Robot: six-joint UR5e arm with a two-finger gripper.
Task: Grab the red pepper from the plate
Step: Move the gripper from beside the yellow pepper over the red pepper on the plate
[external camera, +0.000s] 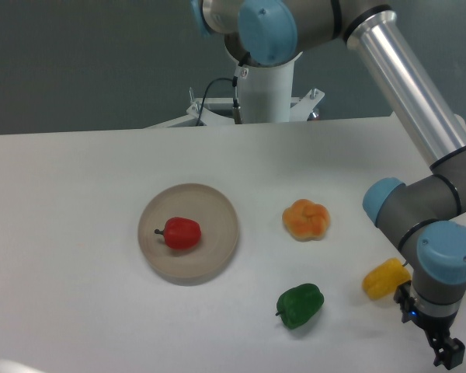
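Note:
The red pepper (181, 232) lies on its side in the middle of the round beige plate (217, 206), its dark stem pointing left. The plate sits left of the table's centre. My gripper (448, 354) is at the lower right corner of the view, far to the right of the plate and low over the table. Both dark fingertips show near the frame's edge with a gap between them, so the jaws stand open. Nothing shows in the gripper.
An orange pepper (306, 219) lies right of the plate. A green pepper (300, 305) lies in front of it. A yellow pepper (386, 278) lies just left of my wrist. The arm's base (264, 93) stands at the table's far edge.

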